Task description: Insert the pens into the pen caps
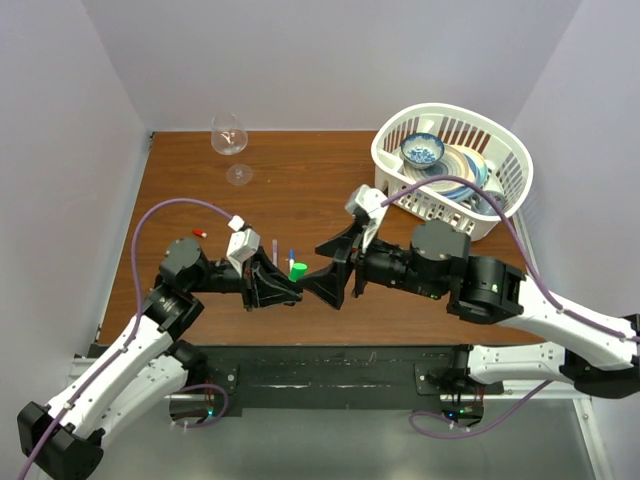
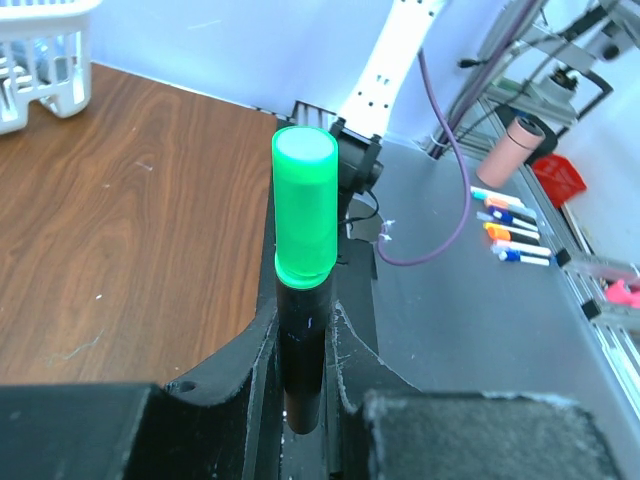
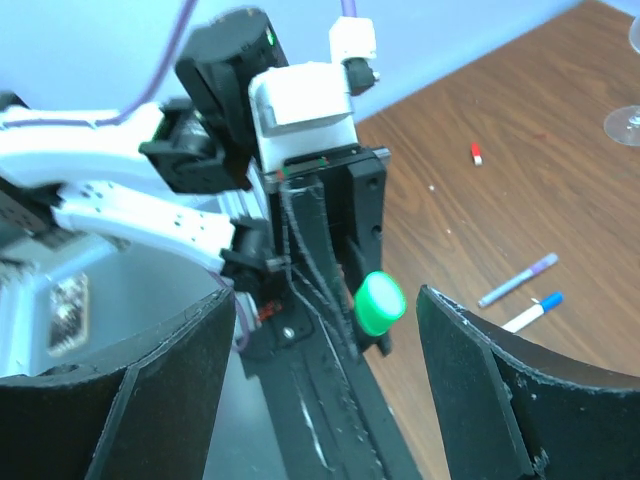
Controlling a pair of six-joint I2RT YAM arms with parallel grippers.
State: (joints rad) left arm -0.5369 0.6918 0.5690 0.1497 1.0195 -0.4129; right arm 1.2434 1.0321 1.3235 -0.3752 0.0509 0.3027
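left fingers clamp black marker, green cap on; right fingers closing, flanking cap; risk: cap part-seated, a finger snags it while closing, pulls it off

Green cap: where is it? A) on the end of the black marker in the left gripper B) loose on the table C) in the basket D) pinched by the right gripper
A: the green cap sits on the black marker clamped in the left gripper; the right gripper stands open around it.
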